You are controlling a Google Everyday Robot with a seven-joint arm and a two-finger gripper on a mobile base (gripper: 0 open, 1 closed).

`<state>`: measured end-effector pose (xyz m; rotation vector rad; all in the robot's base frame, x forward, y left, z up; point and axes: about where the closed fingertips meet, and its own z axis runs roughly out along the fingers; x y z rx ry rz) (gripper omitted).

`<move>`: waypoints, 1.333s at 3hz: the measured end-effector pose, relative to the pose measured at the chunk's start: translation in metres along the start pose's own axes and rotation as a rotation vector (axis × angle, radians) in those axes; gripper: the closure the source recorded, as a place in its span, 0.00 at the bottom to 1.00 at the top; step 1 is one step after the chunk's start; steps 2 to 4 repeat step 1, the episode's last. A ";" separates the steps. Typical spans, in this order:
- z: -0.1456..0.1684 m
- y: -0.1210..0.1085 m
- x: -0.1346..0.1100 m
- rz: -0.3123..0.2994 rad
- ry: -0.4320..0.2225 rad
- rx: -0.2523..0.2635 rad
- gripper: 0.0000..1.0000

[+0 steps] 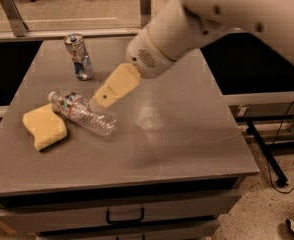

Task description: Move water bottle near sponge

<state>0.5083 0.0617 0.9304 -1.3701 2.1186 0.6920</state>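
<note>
The water bottle (84, 115) lies on its side on the grey table (177, 134), its white cap pointing to the back left. Its cap end rests right beside the pale yellow sponge (44, 128), touching or nearly touching it. My gripper (100, 101) hangs just above and to the right of the bottle's middle, tilted down to the left, and holds nothing. The white arm reaches in from the upper right.
A silver-blue can (79, 57) stands upright at the back left of the table. The table has drawers with a handle (125, 216) below its front edge. Cables and a stand leg (267, 154) lie on the floor to the right.
</note>
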 end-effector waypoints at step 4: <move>-0.031 -0.027 0.009 0.000 -0.072 0.110 0.00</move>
